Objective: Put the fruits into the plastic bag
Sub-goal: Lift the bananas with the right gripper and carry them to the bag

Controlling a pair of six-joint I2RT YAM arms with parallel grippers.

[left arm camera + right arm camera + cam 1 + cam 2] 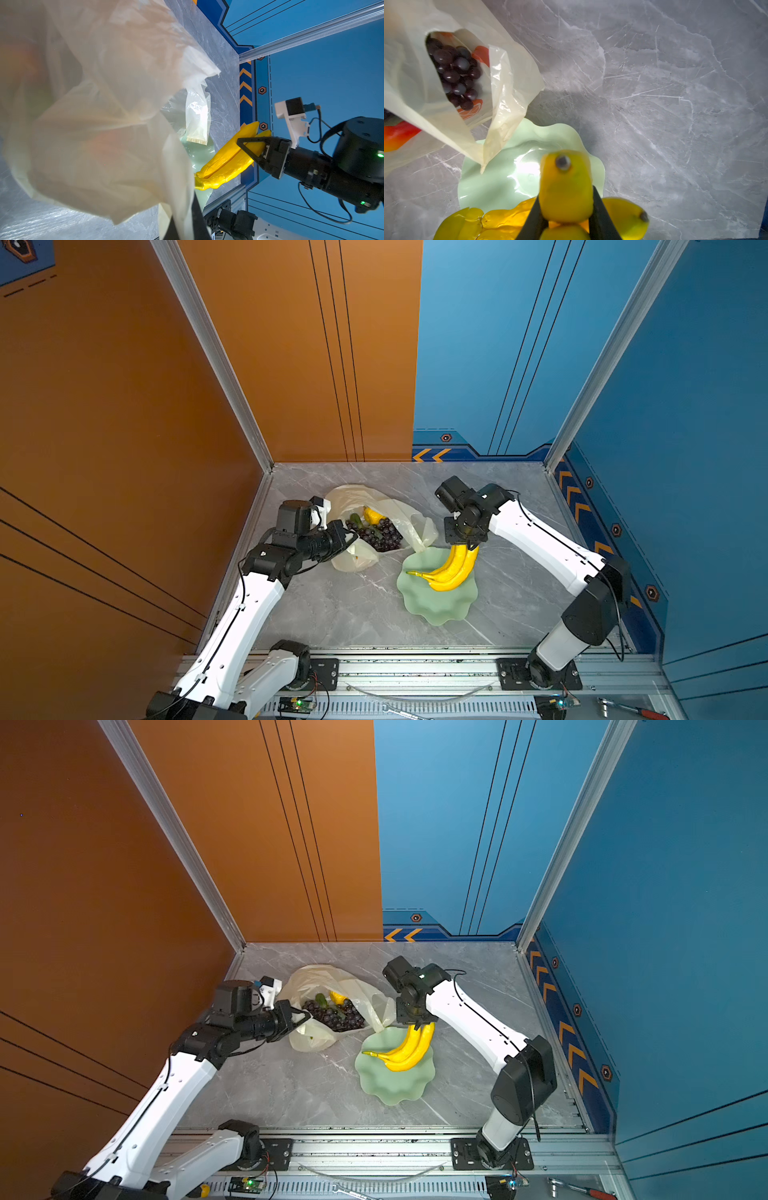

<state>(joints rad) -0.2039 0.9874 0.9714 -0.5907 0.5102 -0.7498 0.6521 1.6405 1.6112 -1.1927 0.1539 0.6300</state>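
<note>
Yellow bananas (pixel 451 572) hang pinched in the right fingers (pixel 245 144), wrist pointing down, stem end low over the green dish (pixel 436 605). Left fingers (pixel 301 1016), forearm level, are clamped on the plastic bag (pixel 361 495) rim, mouth open just beyond them. Next, I judge: carry the bunch across and release inside.

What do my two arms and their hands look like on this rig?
The left arm and right arm have white shells, black joint housings and thin black cables clipped alongside. The left hand and right hand are black, with slim triangular fingers. A white camera bracket sits at each wrist; green lights glow on the right arm.
</note>
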